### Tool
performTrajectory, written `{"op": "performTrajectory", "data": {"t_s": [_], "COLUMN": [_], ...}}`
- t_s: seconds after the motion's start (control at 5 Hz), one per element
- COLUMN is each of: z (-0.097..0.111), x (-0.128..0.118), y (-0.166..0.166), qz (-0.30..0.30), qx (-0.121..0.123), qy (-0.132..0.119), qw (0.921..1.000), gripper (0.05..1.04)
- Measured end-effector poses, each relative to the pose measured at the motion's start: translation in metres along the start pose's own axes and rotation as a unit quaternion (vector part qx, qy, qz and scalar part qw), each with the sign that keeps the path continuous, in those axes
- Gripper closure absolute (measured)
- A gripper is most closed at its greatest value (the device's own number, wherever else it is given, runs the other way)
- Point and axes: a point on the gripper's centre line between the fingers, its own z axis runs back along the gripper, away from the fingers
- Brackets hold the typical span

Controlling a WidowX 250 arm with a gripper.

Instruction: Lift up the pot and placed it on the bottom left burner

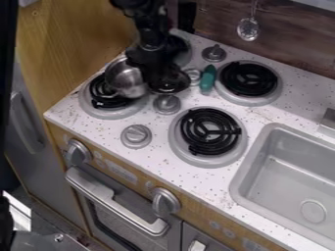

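A: Position of the pot (126, 78)?
B: Tilted, over the rear part of the front left burner (98, 110); coil shows beside it. Contact with the coil: cannot tell.
A: Gripper (163, 81)?
B: Black, just right of the pot. How far open it is, and whether it has hold of the pot: cannot tell.
A: Obstructions?
B: The arm hangs across the rear left burner (186, 58), hiding much of it. A knob (167, 104) stands just in front of the gripper. The wooden panel (78, 44) rises beyond the left edge of the counter (157, 147).
A: Other items?
B: A teal object (207, 79) near the rear right burner (249, 78); front right burner (208, 130) bare; sink (282, 162) at right; metal utensil (248, 29) hanging behind.
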Motion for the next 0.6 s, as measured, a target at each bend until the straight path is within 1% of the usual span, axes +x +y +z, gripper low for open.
{"op": "performTrajectory", "data": {"t_s": [0.2, 0.4, 0.6], "z": [-0.013, -0.014, -0.014], "x": [0.008, 0.004, -0.014], "y": [0.023, 0.032, 0.032], "qz": [0.019, 0.022, 0.019], "qx": [0.01, 0.017, 0.022], "qy": [0.009, 0.02, 0.041], "qw": [0.9997, 0.9994, 0.9988], "gripper": [1.017, 1.017, 1.017]}}
